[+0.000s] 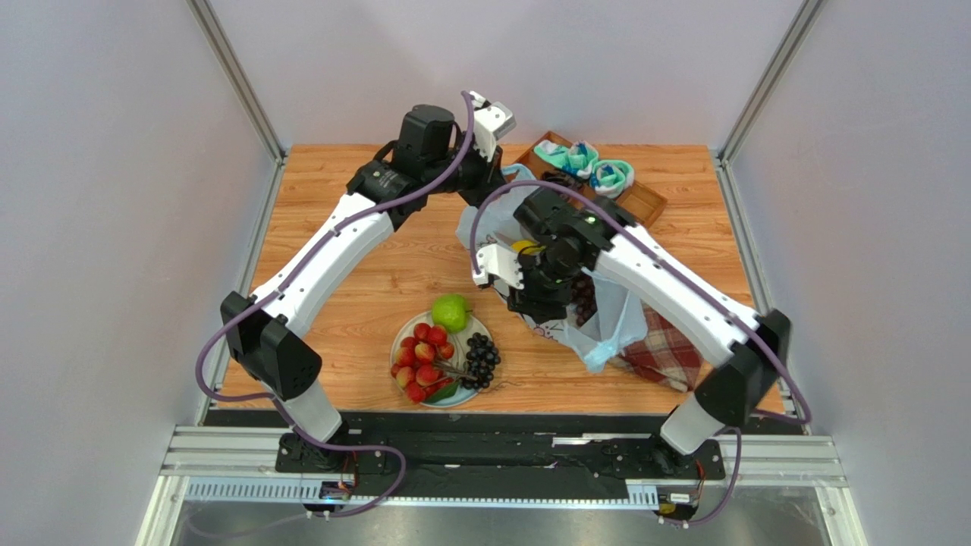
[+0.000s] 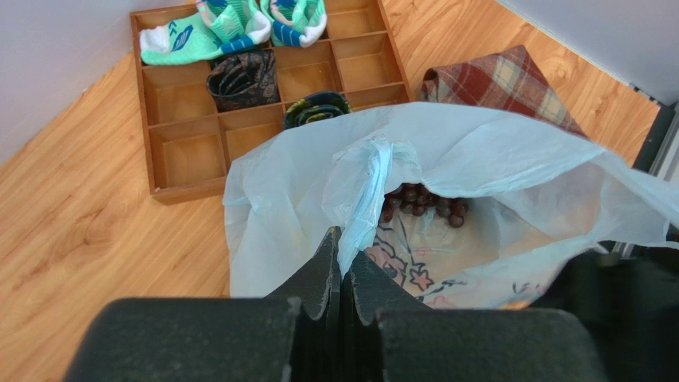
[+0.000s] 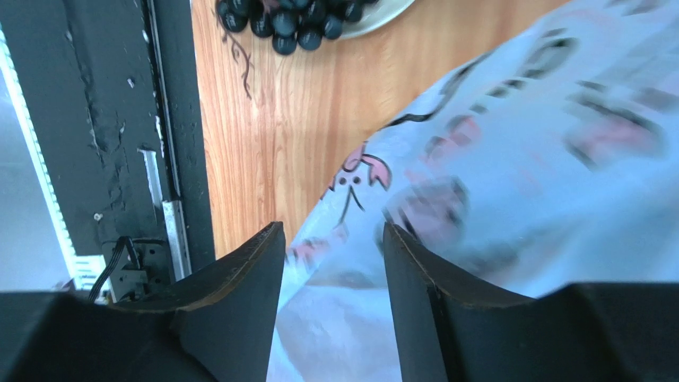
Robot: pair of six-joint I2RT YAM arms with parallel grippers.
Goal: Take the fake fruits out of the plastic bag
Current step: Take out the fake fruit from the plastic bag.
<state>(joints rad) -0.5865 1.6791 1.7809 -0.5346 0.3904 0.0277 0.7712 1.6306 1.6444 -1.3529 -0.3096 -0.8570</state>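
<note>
Left fingers (image 2: 320, 274) pinched together on bag (image 2: 494, 151) rim, holding mouth open, exposing grapes (image 2: 422, 203) inside. Right fingers (image 3: 239, 274) apart, empty, at bag's side, likely ready to reach in.

The plastic bag (image 2: 287, 183) is pale translucent blue, printed with pink and dark cartoon figures. Red fruits (image 1: 423, 353), a green apple (image 1: 450, 311) and blackish-purple grapes (image 1: 482, 357) sit on a light round plate on the orange-brown wood-grain counter (image 1: 313, 171). The cloth (image 1: 672, 355) near the right edge is red-and-tan plaid. The socks (image 2: 199, 36) are teal and white.
</note>
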